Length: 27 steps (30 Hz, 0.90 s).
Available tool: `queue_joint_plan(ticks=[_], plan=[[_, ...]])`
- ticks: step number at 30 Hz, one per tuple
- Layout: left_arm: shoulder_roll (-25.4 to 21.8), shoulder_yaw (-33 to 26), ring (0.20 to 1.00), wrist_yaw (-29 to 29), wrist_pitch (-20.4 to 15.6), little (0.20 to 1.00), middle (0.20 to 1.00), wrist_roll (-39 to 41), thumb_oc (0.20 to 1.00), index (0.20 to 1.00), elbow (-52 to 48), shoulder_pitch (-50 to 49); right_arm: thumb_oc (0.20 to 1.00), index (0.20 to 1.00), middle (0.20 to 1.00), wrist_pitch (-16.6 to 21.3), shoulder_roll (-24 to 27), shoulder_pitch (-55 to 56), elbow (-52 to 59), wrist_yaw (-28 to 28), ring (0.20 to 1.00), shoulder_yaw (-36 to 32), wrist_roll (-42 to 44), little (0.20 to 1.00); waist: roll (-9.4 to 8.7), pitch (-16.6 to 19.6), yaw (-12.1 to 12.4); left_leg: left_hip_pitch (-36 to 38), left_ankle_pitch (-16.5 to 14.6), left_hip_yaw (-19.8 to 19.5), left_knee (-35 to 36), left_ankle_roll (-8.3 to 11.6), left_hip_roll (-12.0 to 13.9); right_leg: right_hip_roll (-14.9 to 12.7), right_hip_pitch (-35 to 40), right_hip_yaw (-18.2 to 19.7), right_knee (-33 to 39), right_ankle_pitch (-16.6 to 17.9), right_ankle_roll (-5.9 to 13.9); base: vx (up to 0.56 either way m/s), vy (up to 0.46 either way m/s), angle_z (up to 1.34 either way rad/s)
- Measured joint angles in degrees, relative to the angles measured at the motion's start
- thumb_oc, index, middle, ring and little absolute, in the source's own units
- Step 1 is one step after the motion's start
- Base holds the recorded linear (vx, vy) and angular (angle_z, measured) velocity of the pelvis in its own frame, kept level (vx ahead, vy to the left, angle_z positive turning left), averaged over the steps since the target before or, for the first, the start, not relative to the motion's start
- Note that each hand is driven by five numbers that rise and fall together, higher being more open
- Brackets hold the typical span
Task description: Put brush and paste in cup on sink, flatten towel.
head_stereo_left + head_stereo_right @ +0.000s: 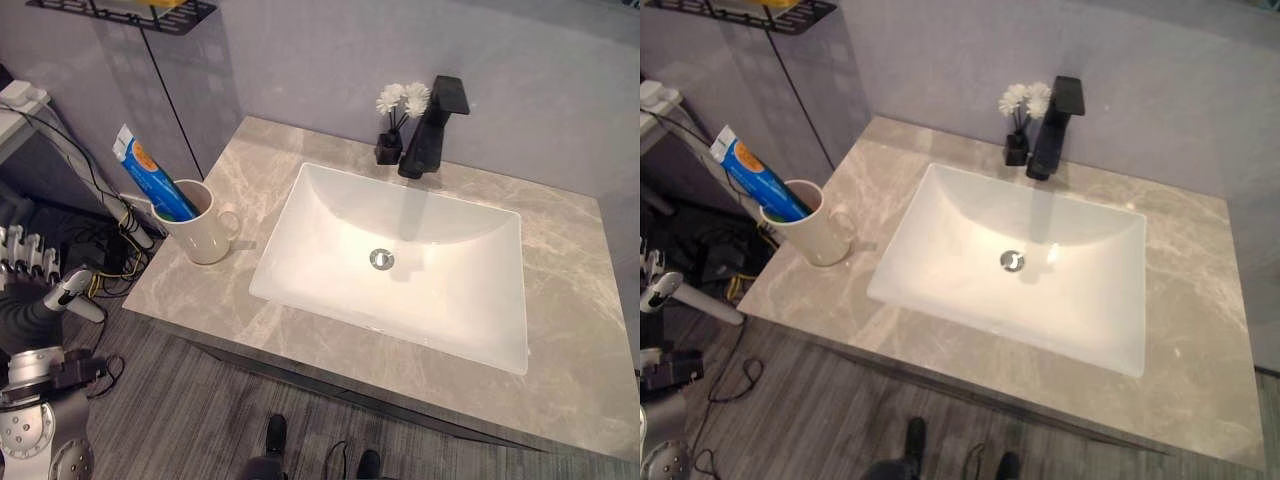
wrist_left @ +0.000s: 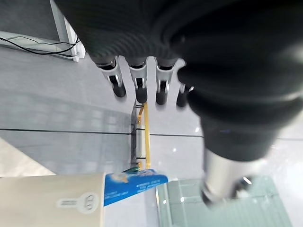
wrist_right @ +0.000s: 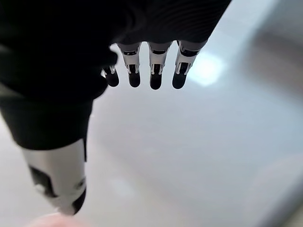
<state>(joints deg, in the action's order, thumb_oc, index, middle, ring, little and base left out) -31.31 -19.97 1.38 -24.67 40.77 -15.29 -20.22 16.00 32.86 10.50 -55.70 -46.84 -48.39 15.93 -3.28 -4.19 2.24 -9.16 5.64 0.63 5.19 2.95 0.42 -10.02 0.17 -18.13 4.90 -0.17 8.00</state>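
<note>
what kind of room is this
Most likely a bathroom vanity, possibly a mock-up. A white rectangular basin is set in a grey marble-look counter with a black faucet behind it, and a cream cup holds a blue toothpaste tube.

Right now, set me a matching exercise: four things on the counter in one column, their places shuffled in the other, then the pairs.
1. paste
2. cup
3. flowers
4. tap

a. at the counter's left end, by the sink
b. behind the sink, spout over the basin
c. standing slanted in the cup
d. in a small black vase beside the tap

Pairs: 1-c, 2-a, 3-d, 4-b
</note>
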Motion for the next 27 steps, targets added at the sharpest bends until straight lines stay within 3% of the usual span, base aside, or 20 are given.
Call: queue_joint_plan(ticks=[2,7,8,10,13,15,17,19,20,21,27], plan=[[0.0,0.3,0.2,-0.9,0.3,0.2,0.2,1.2,0.2,0.2,0.9,-0.8,1.0,1.0,1.0,0.0,-0.5,0.7,-7.1,2.8,1.0,1.2,4.7,1.0,1.07,0.4,-0.1,0.1,0.0,0.0,0.0,-0.01,0.0,0.0,0.1,0.0,0.0,0.0,0.03,0.0,0.0,0.0],[-0.1,0.8,0.2,-2.7,1.3,0.2,0.2,2.5,0.2,0.2,1.2,-1.6,1.0,1.0,1.0,0.0,-4.3,1.7,-17.0,10.0,1.0,8.0,10.7,1.0,2.15,0.6,0.0,0.1,0.0,-0.2,0.0,0.01,0.1,0.1,0.3,-0.1,0.0,0.1,0.06,-0.02,-0.007,0.02],[-0.5,1.8,0.2,-3.9,1.8,0.2,0.2,4.2,0.2,0.2,1.7,-1.9,1.0,1.0,1.0,-1.1,-6.4,1.1,-21.4,13.9,1.0,11.6,12.7,1.0,2.14,0.4,0.1,0.2,0.1,-0.4,0.0,0.04,0.1,0.1,0.5,-0.5,0.0,0.1,0.06,-0.07,-0.004,0.11],[-5.4,4.8,0.2,-6.9,4.2,0.2,0.2,6.2,0.2,0.2,2.4,-3.4,1.0,1.0,1.0,-3.1,-10.0,0.6,-23.3,20.2,1.0,19.2,16.1,1.0,2.52,-0.1,0.2,0.3,0.2,-0.8,0.0,-0.02,0.1,0.1,0.8,-1.0,0.0,0.1,0.05,-0.06,-0.007,0.11],[-9.2,5.3,0.2,-12.2,7.9,0.2,0.2,9.2,0.2,0.2,3.7,-5.6,1.0,1.0,1.0,-5.9,-13.0,0.6,-19.3,28.6,1.0,28.3,13.0,1.0,3.32,-1.3,0.1,0.3,0.2,-0.7,0.0,-0.01,-0.1,0.0,0.8,-0.9,0.0,0.2,0.18,-0.06,0.001,-0.02],[-11.4,4.9,0.2,-15.4,10.0,0.2,0.2,11.1,0.2,0.2,4.4,-9.2,1.0,1.0,1.0,-5.9,-13.1,4.4,-5.2,33.2,1.0,39.8,3.3,1.0,3.94,-2.3,-0.2,0.3,0.3,-0.1,0.0,-0.03,0.0,0.0,0.4,0.0,0.0,0.5,0.18,-0.02,0.012,-0.15],[-13.6,5.0,0.2,-17.2,11.5,0.2,0.2,11.1,0.2,0.2,4.7,-12.6,1.0,1.0,1.0,-4.4,-11.8,5.5,3.6,35.0,1.0,45.4,-4.6,1.0,4.49,-2.7,-0.3,0.2,0.3,0.2,0.0,-0.06,0.1,0.0,0.1,0.3,0.0,0.6,0.17,0.02,-0.004,-0.1],[-14.3,4.8,0.2,-18.0,11.6,0.2,0.2,11.0,0.2,0.2,4.6,-13.5,1.0,1.0,1.0,-5.5,-10.0,5.2,8.4,35.3,1.0,49.5,-9.1,1.0,4.91,-2.9,0.3,0.2,0.3,0.2,0.0,-0.05,0.1,0.0,0.1,0.3,0.0,0.6,0.15,0.0,0.0,0.0],[-18.3,5.0,0.2,-18.1,11.5,0.2,0.2,9.8,0.2,0.2,4.5,-14.9,1.0,1.0,1.0,-7.6,-8.1,6.3,14.1,36.2,1.0,51.4,-12.9,1.0,5.57,-3.6,0.9,0.1,0.3,0.2,0.0,-0.06,0.2,0.0,0.0,0.3,0.0,0.6,0.15,0.0,0.0,0.0],[-19.3,4.9,0.2,-18.1,11.4,0.2,0.2,9.8,0.2,0.2,4.4,-15.2,1.0,1.0,1.0,-7.3,-7.8,6.8,14.7,36.2,1.0,51.2,-13.7,1.0,5.88,-3.9,0.9,0.1,0.3,0.3,0.0,-0.07,0.2,-0.1,0.0,0.4,0.0,0.6,0.15,0.03,0.014,-0.04],[-20.1,5.1,0.2,-18.0,11.1,0.2,0.2,7.6,0.2,0.2,2.5,-15.7,1.0,1.0,1.0,-5.6,-7.3,7.2,17.9,37.7,1.0,52.4,-17.0,1.0,7.57,-5.1,0.5,0.7,0.2,1.9,0.0,-0.17,0.2,-0.2,-0.3,1.9,0.0,0.7,0.26,0.02,0.013,-0.13]])
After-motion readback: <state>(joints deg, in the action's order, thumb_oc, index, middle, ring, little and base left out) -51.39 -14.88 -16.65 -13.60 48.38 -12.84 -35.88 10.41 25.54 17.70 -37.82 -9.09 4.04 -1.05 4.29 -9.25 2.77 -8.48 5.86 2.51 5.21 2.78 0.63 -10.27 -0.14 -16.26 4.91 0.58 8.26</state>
